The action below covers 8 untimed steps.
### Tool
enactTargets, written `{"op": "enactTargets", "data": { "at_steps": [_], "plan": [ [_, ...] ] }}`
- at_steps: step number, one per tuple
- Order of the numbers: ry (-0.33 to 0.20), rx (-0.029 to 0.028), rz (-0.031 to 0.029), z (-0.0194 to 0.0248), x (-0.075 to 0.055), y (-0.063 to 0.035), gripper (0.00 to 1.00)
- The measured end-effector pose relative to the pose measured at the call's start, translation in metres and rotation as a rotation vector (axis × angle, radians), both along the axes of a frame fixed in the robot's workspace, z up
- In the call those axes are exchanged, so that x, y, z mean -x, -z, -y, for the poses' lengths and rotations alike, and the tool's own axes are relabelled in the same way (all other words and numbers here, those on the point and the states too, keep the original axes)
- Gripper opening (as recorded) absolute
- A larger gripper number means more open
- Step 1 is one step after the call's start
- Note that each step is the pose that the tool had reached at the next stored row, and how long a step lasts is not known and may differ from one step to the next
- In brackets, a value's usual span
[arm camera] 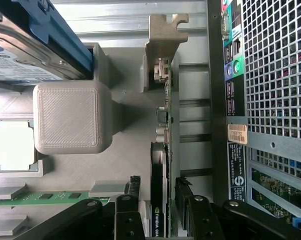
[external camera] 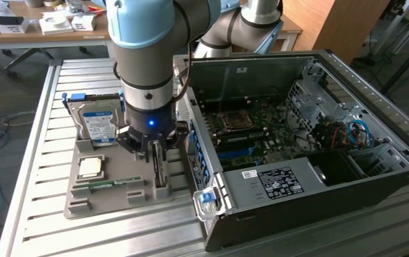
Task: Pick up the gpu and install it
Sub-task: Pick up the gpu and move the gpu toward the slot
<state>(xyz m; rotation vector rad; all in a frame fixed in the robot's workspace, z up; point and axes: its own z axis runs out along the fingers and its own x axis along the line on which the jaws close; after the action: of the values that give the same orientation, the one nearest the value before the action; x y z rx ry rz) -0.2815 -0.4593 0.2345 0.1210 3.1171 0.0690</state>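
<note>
The gpu (external camera: 160, 174) stands on its edge in a slot of the grey holder tray (external camera: 83, 206), right beside the open computer case (external camera: 297, 182). My gripper (external camera: 157, 154) has come straight down over it. In the wrist view the gpu (arm camera: 163, 125) appears edge-on as a thin dark card running between my gripper's (arm camera: 159, 182) two black fingers (arm camera: 133, 200). The jaws stand open, one on each side of the card, with narrow gaps left. The card still rests in its slot.
On the same tray lie a silver blue-labelled hard drive (external camera: 99, 124), a square processor chip (external camera: 91, 167) and a green memory stick (external camera: 108, 184). The case's motherboard (external camera: 251, 128) faces up. The case's rear panel (arm camera: 270, 75) runs close beside the card. A desk (external camera: 40, 27) stands behind.
</note>
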Motion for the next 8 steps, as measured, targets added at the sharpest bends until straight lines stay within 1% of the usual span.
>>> {"op": "enactTargets", "data": {
  "at_steps": [8],
  "plan": [
    [0.0,0.0001,-0.0001,0.0,-0.0015,0.0,0.42]
  ]
}}
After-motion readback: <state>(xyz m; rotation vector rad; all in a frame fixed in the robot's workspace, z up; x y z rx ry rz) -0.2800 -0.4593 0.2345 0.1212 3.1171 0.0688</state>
